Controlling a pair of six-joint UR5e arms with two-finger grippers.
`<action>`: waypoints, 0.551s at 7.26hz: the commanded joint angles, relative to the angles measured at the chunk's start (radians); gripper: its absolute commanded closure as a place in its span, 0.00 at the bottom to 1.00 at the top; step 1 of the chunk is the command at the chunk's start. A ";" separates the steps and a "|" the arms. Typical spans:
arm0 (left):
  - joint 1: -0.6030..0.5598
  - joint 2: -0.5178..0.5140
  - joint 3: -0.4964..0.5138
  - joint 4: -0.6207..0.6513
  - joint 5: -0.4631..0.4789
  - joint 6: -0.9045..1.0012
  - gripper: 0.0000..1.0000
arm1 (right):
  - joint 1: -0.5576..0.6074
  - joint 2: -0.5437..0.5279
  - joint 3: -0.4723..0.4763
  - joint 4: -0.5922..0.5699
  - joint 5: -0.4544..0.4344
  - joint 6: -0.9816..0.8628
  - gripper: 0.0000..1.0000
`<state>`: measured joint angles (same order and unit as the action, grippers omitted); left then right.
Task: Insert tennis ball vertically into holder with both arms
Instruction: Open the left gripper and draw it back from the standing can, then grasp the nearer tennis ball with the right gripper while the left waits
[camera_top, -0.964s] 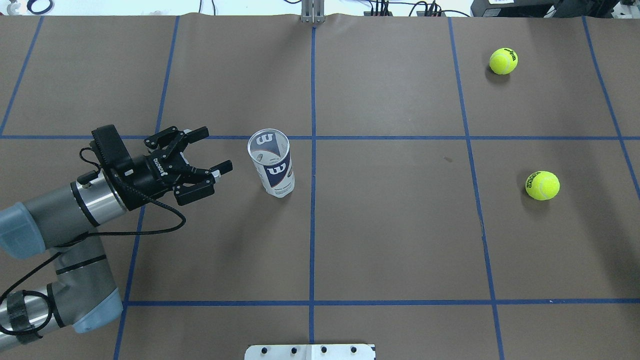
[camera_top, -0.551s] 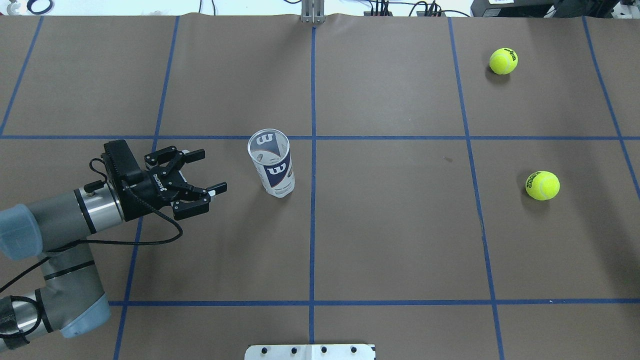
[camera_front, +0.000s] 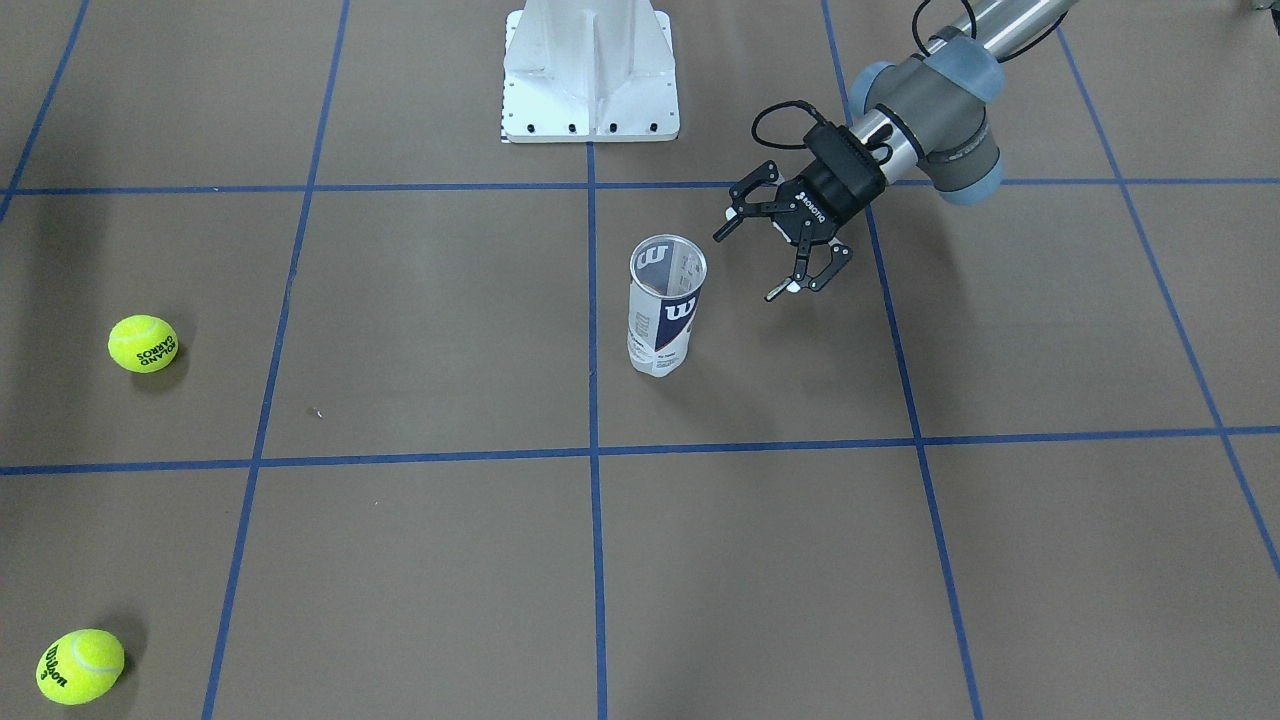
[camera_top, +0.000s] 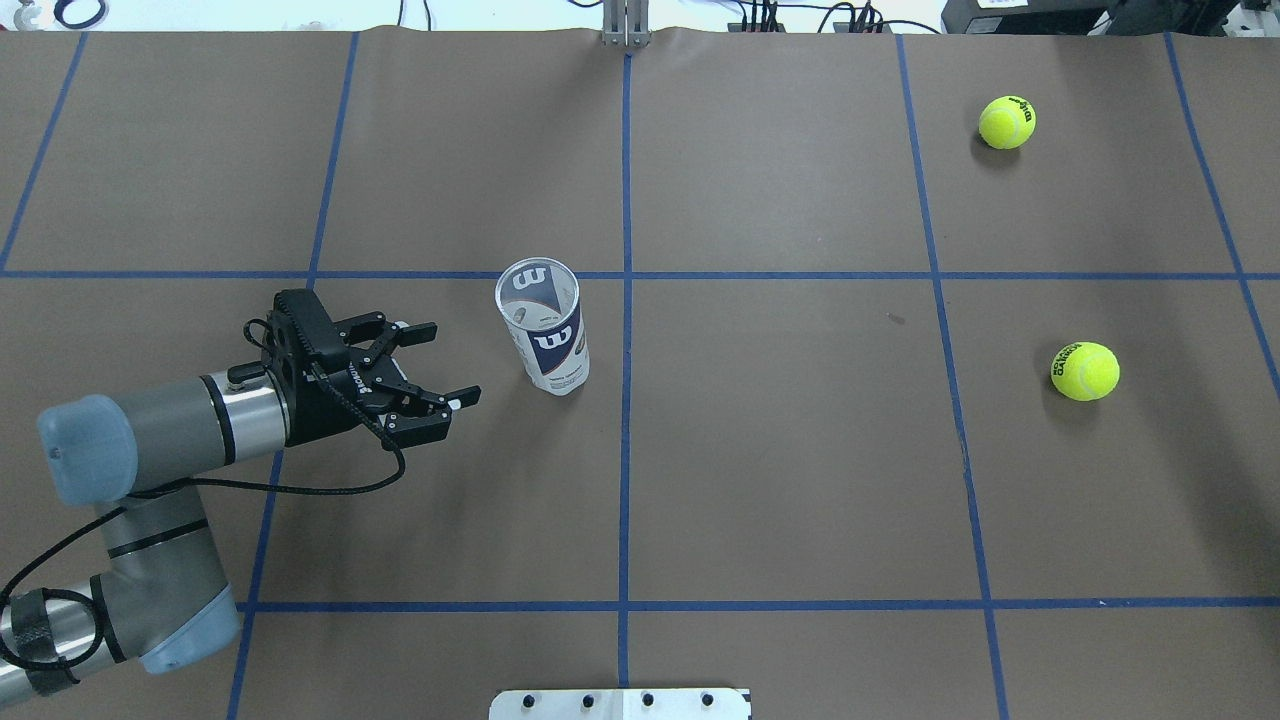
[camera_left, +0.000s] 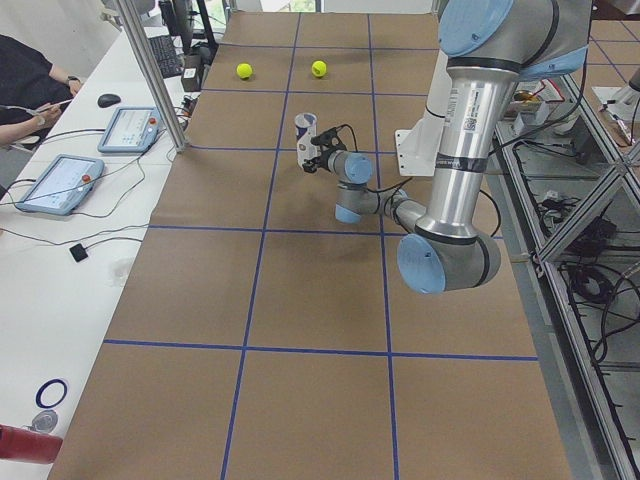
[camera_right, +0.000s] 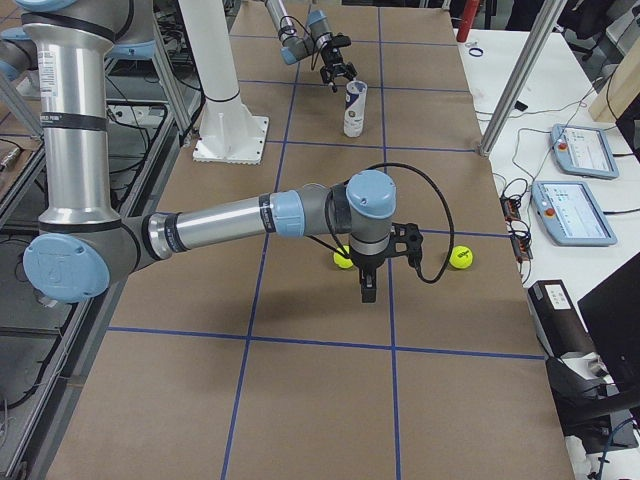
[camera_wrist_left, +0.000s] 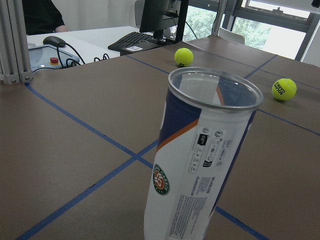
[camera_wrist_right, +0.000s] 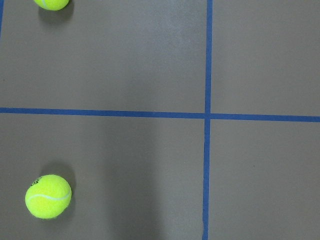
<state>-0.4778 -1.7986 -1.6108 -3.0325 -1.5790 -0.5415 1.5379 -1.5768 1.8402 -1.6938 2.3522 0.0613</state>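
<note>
The holder (camera_top: 541, 325) stands on brown paper (camera_top: 800, 480) gridded with blue tape (camera_top: 624, 480).

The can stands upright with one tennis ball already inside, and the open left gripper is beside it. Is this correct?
No: the can is empty, as the left wrist view into its open top shows. It does stand upright, with the open left gripper beside it.

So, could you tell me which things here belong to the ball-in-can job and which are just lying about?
Job: can, far tennis ball, near tennis ball, open left hand.
Lying about: white base, computer mouse.
</note>
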 joint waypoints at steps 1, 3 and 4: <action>0.001 -0.010 0.003 0.007 -0.001 0.000 0.01 | -0.092 0.024 -0.009 0.002 -0.039 0.021 0.01; 0.001 -0.010 0.006 0.007 -0.001 0.001 0.01 | -0.145 0.017 -0.021 0.044 0.027 0.095 0.01; 0.002 -0.010 0.009 0.009 -0.001 0.002 0.01 | -0.191 0.018 -0.019 0.086 0.050 0.238 0.01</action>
<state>-0.4766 -1.8084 -1.6049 -3.0248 -1.5800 -0.5405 1.3983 -1.5586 1.8212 -1.6516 2.3652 0.1645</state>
